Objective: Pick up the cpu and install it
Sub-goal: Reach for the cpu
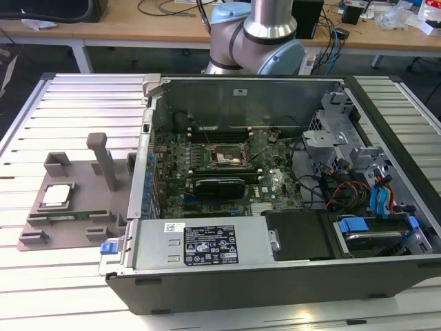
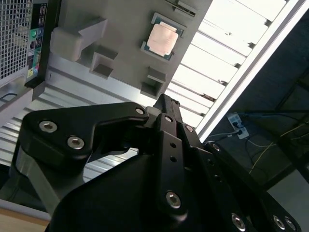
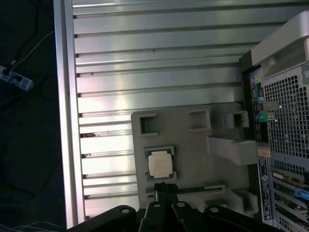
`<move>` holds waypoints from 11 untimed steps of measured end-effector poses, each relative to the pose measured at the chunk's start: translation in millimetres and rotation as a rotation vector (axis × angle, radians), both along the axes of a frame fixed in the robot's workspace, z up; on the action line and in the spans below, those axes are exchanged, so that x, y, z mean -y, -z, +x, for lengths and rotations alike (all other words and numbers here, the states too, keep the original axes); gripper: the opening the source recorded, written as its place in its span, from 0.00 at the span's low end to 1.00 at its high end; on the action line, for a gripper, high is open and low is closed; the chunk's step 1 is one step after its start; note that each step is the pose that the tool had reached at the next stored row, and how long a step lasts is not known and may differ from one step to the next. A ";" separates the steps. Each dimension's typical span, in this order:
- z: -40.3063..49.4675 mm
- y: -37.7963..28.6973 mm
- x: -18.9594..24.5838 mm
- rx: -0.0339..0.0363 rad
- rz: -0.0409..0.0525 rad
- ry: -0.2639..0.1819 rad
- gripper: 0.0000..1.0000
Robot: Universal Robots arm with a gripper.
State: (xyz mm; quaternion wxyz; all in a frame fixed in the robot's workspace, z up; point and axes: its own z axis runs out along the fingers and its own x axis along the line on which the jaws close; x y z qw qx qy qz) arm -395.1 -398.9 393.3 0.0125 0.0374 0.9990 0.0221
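Hovering over the tray [image 3: 193,145], the gripper [image 3: 164,187] has its jaws drawn together and nothing between them. Its tips point down near the cpu [image 3: 159,163], well above it, which I judge to be a lining-up pose. The cpu lies lid-up in a shallow square nest on the tray. The nest probably keeps it flat and square with its edges free. In the exterior view, the tray sits on the table [image 1: 76,96] at the exterior view's left of the open case [image 1: 275,272], well apart from the socket [image 1: 222,157] on the board. The cpu is a small flat square with a pale silvery top and a thin darker rim. It looks faintly coppery in the second wrist view.
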 end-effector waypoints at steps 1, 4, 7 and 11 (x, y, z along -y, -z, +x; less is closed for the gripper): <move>-2.0 0.1 0.0 0.0001 0.0001 0.000 0.11; -9.8 0.0 0.0 0.0001 0.0000 0.000 0.11; -13.3 0.1 0.0 0.0001 0.0001 0.000 0.11; -13.8 0.0 0.0 0.0000 0.0001 0.000 0.11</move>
